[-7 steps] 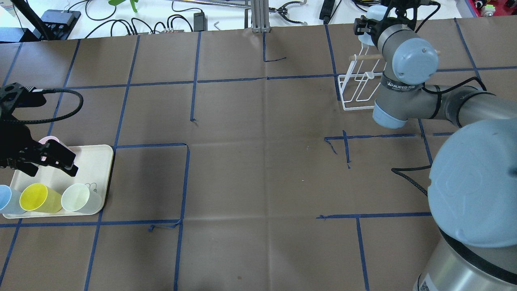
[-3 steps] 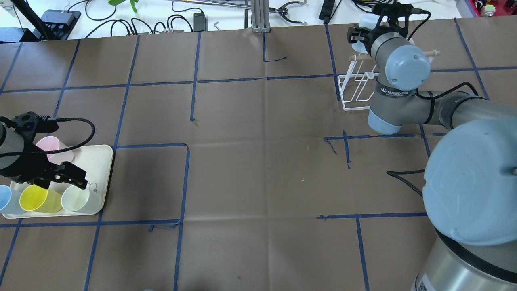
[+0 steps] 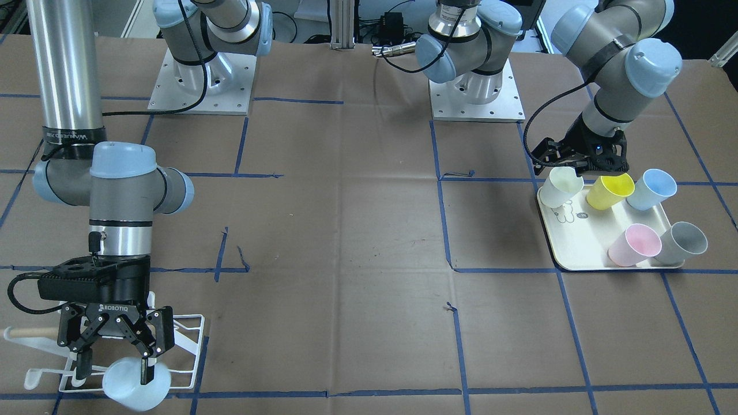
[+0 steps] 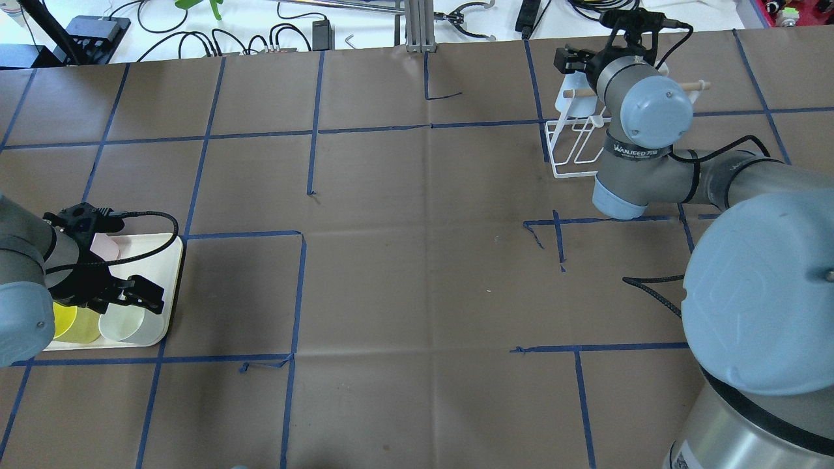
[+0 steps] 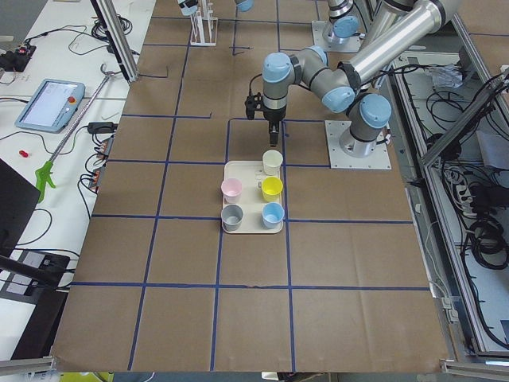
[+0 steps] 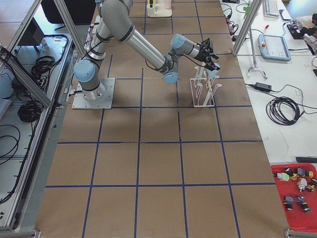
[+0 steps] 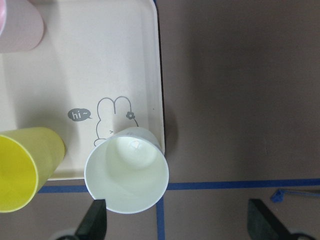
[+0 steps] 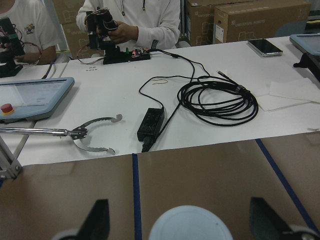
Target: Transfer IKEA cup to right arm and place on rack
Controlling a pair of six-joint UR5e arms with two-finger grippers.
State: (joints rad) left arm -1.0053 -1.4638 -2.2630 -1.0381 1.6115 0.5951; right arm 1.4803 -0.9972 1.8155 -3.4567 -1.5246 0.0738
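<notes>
A pale blue IKEA cup lies tipped on its side at the end of the white wire rack; it also shows in the overhead view. My right gripper is open, its fingers spread wide on both sides of the cup without touching it; the right wrist view shows the cup's base between them. My left gripper is open and empty, hovering over a white cup standing on the cream tray.
The tray also holds a yellow cup, a blue cup, a pink cup and a grey cup, all upright. Cables and tools lie on the white bench beyond the rack.
My right gripper has moved left and down with the pale blue cup onto the rack's end. My left gripper has moved down toward the white cup.
</notes>
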